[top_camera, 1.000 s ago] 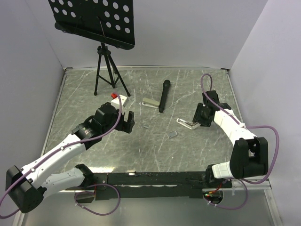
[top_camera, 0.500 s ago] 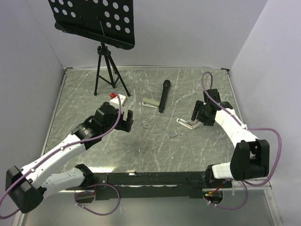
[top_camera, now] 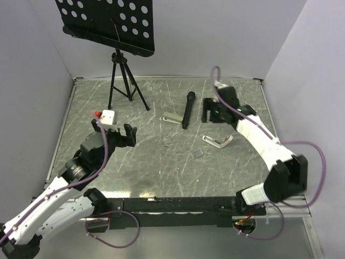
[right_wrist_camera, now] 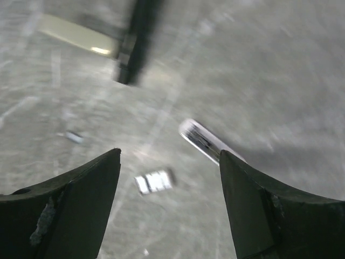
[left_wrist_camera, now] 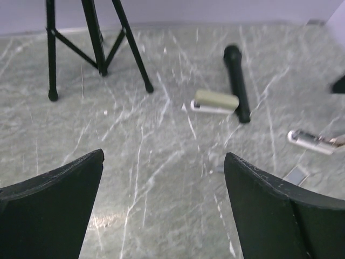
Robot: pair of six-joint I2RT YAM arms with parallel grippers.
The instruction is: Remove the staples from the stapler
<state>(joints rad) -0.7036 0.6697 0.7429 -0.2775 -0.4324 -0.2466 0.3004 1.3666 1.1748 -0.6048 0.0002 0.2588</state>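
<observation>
Plainly, stapler (top_camera: pixel 213 142) left of right claw (top_camera: pixel 206 114) (jaws wide), apart.

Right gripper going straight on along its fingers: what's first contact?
Probably the staple strip on the table, which sits in the gap of the open right gripper; the view is blurred and depth unclear.

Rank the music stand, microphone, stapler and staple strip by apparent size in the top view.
1. music stand, largest, though its height brings it nearer the camera
2. microphone
3. stapler, only slightly shorter
4. staple strip, smallest
</observation>
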